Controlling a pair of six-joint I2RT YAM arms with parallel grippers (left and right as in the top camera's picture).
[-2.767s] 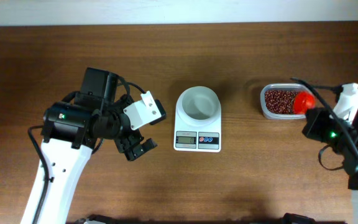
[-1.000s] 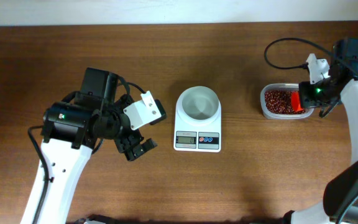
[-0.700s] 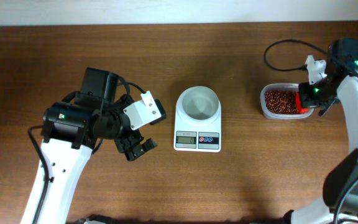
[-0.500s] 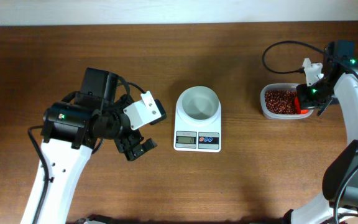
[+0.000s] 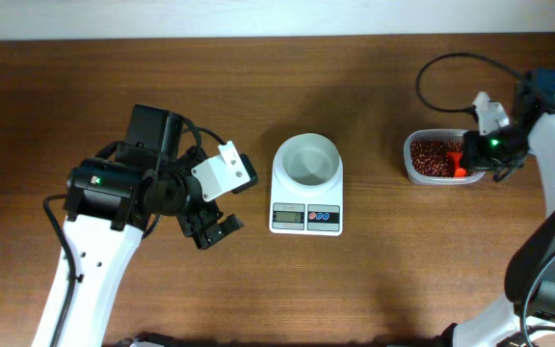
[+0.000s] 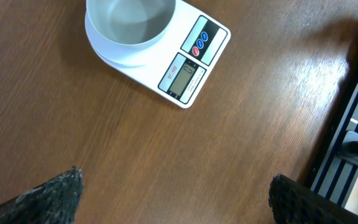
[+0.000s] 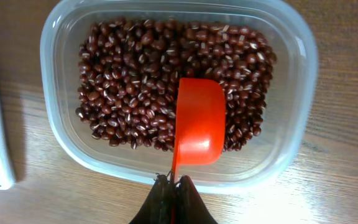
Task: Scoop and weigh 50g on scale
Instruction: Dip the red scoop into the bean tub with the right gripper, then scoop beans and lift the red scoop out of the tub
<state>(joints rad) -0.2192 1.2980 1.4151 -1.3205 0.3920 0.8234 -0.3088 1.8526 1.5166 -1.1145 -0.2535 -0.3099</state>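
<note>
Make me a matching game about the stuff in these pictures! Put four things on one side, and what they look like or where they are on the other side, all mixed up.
Things:
1. scoop
2. bowl
3. tub
4. left gripper

Clues:
A. white and empty, sitting on the scale
B. wide open above the table
C. bright red-orange
D. clear, with dark red beans inside

Pairs: 1-C, 2-A, 3-D, 4-B
</note>
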